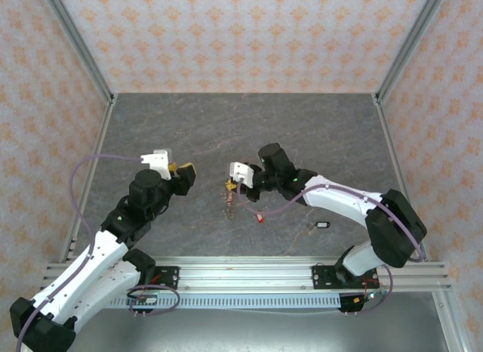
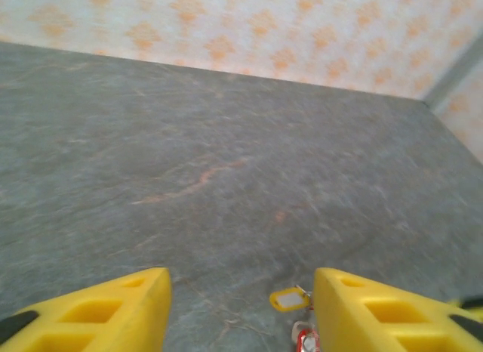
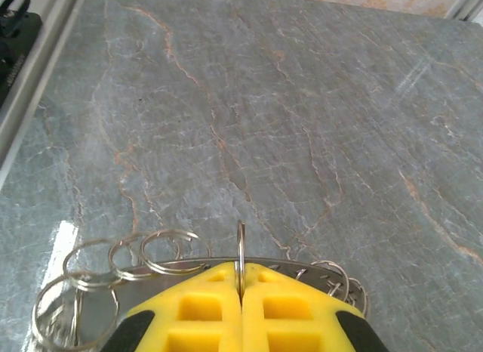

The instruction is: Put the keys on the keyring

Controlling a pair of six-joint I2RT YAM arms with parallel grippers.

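the top view is bright and even, lit softly from above; the worktop [image 1: 241,133] carries only faint, blurred shadows beneath the arms. the left wrist view is the softest: the whole picture looks smeared, the left fingers [image 2: 98,314] at 7 and 5 o'clock are out of focus, and a pale yellow key tag [image 2: 289,298] near 6 o'clock is a blur. the right wrist view is sharper, with a white patch of glare on the stone at 8 o'clock and a fainter streak at 2 o'clock; the keyring [image 3: 240,242] at 6 o'clock glints crisply.
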